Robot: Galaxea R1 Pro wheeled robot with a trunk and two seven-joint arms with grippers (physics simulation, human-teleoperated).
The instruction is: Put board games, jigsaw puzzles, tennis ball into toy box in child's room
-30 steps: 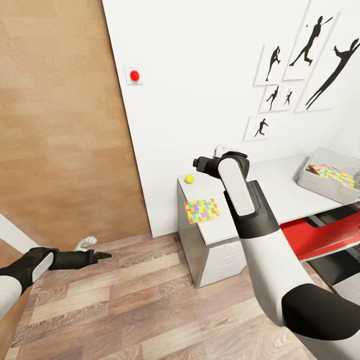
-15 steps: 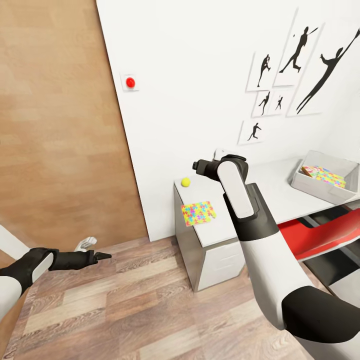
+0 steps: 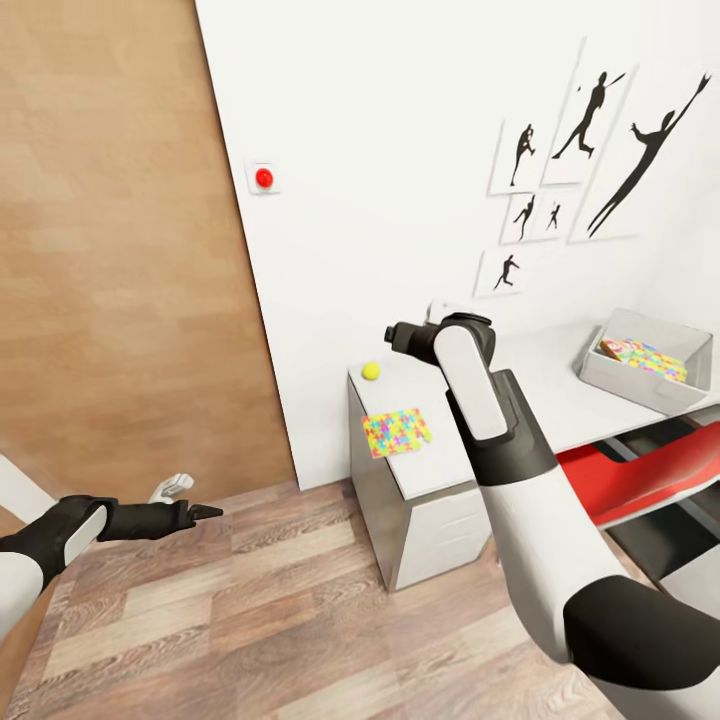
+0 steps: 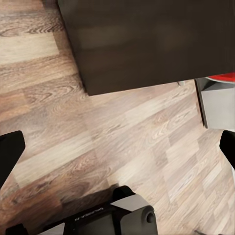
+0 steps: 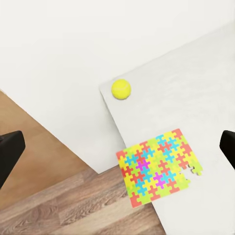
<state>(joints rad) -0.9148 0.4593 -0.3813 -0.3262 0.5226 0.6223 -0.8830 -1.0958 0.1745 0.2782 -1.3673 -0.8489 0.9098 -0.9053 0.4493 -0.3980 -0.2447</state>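
Observation:
A yellow tennis ball [image 3: 371, 371] lies at the left end of the pale grey table [image 3: 560, 380], close to the wall. In front of it lies a multicoloured jigsaw puzzle [image 3: 397, 432]. The light grey toy box [image 3: 610, 375] stands at the table's right end with colourful flat toys inside. My right gripper [image 3: 397, 338] hovers open above the table, just right of the ball. Its wrist view looks down on the tennis ball [image 5: 121, 89] and the jigsaw puzzle [image 5: 159, 166], with the right gripper [image 5: 117, 149] spread wide. My left gripper [image 3: 205, 512] hangs open over the floor at the left; the left gripper [image 4: 117, 149] holds nothing.
White drawers [image 3: 440, 520] carry the table's left end. A red seat [image 3: 640, 470] sits under the table at the right. A wooden door [image 3: 120, 250] covers the left, and a red button [image 3: 264, 178] is on the white wall. Wood floor [image 3: 250, 600] lies open in front.
The whole picture has shifted slightly, so the camera moved; table, ball and puzzle sit a little left and lower in it. Both arms hold the same pose.

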